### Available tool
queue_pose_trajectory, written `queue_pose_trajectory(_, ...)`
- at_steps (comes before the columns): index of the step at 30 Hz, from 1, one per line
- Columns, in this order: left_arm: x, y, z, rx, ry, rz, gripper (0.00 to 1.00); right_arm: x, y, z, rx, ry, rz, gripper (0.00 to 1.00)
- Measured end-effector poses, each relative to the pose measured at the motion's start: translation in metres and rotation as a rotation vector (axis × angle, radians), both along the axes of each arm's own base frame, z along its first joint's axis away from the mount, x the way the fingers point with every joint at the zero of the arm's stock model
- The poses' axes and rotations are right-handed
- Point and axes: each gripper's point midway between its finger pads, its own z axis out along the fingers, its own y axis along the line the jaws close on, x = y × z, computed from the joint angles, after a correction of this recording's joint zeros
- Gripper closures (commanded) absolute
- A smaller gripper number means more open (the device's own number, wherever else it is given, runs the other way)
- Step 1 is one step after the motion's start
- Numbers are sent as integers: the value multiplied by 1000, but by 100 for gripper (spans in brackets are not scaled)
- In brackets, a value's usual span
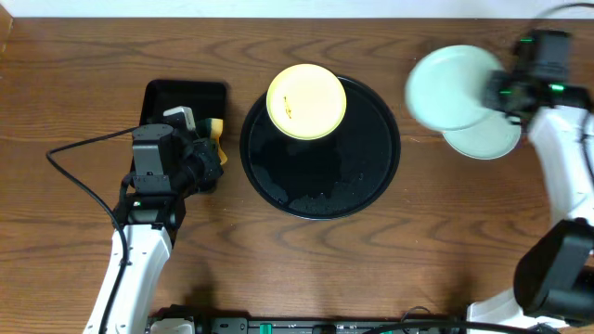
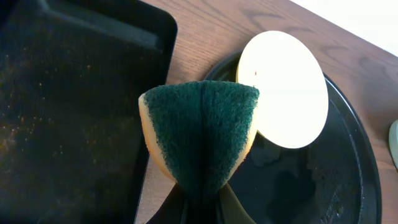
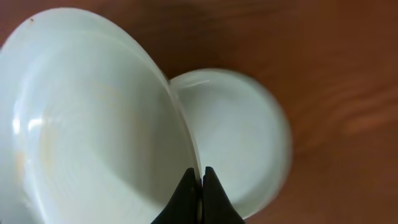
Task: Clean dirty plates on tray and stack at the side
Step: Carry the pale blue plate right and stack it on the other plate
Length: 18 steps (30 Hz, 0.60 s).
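I saw right jaws clamped on rim of mint plate (image 3: 93,112), held off tray (image 1: 320,176), toward its 2 o'clock. Second mint plate (image 3: 242,137) lay on surface (image 1: 445,241) at held plate's 4 o'clock, partly overlapped by it from overhead. Yellow plate (image 1: 306,100) sat at tray's 12 o'clock, overhanging rim, small brown marks on it. Left jaws pinched folded sponge (image 2: 202,134), green side out, between small tray (image 1: 181,96) and tray's 9 o'clock.
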Motion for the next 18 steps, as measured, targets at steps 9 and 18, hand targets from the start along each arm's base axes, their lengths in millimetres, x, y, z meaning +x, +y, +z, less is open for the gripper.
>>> queue_pose_trajectory(9, 1, 0, -7, 0, 20, 1, 92, -10, -86, -29, 160, -38, -134, 99)
queue_pose_trajectory(18, 1, 0, -6, 0, 19, 1, 92, -1, -68, -113, 340, 79, -78, 70)
